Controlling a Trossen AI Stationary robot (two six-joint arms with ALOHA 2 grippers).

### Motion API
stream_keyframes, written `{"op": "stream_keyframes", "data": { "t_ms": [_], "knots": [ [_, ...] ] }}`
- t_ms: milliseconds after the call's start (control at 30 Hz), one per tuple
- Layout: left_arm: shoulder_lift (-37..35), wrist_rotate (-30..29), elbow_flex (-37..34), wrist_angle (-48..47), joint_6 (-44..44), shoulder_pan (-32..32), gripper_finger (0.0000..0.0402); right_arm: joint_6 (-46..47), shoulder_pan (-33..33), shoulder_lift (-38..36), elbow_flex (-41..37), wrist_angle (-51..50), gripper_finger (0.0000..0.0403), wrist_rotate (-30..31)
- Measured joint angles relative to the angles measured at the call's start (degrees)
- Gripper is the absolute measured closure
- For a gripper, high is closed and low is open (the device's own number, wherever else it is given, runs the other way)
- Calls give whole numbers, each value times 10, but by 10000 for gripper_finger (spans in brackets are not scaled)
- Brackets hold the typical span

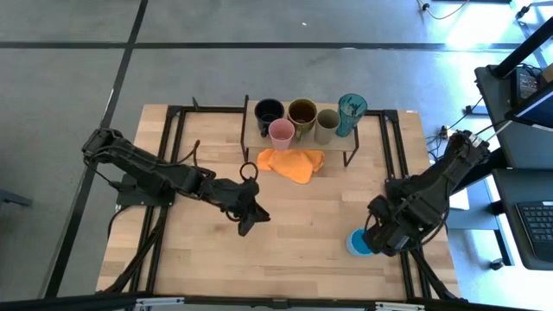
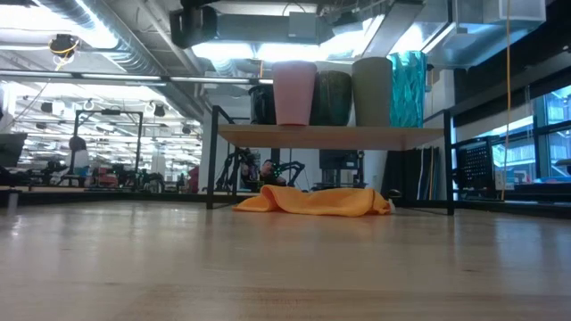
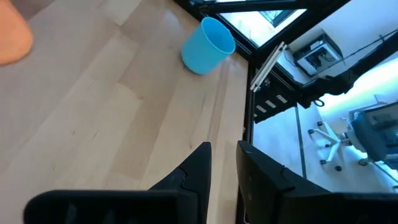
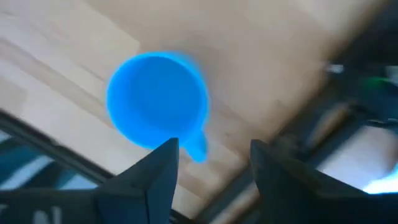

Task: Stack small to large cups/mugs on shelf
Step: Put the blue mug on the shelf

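On the shelf [image 1: 251,138] at the table's far side stand a black mug [image 1: 269,111], a pink cup [image 1: 281,132], a mustard-brown mug [image 1: 301,112], an olive-grey cup [image 1: 327,125] and a teal tumbler [image 1: 352,112]. A light blue mug [image 4: 155,99] stands upright on the tabletop near the right front corner. My right gripper [image 4: 214,155] hovers open above it, pointing down, with the mug's handle [image 4: 198,149] near one finger. My left gripper [image 3: 224,168] hangs over the table's middle, its fingers a narrow gap apart with nothing between them.
An orange cloth [image 1: 292,163] lies crumpled on the tabletop just in front of the shelf, partly under it. The table's right edge and black frame [image 3: 249,106] run close behind the light blue mug. Bare wood lies between the two arms.
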Motion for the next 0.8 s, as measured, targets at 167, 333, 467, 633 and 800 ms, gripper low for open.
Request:
{"op": "stream_keyframes", "data": {
  "t_ms": [167,333,467,633,800],
  "knots": [
    [0,5,0,0,13,9,332,43,19,-11,-62,61,203,5],
    [0,9,0,0,14,11,332,48,28,-11,-102,105,203,-8],
    [0,11,0,-2,14,11,332,48,28,-11,-125,150,203,-8],
    [0,10,0,-25,14,15,332,50,28,-11,-161,210,203,-8],
    [0,10,0,-33,13,23,332,66,28,-10,-175,215,205,-7]
  ]
}}
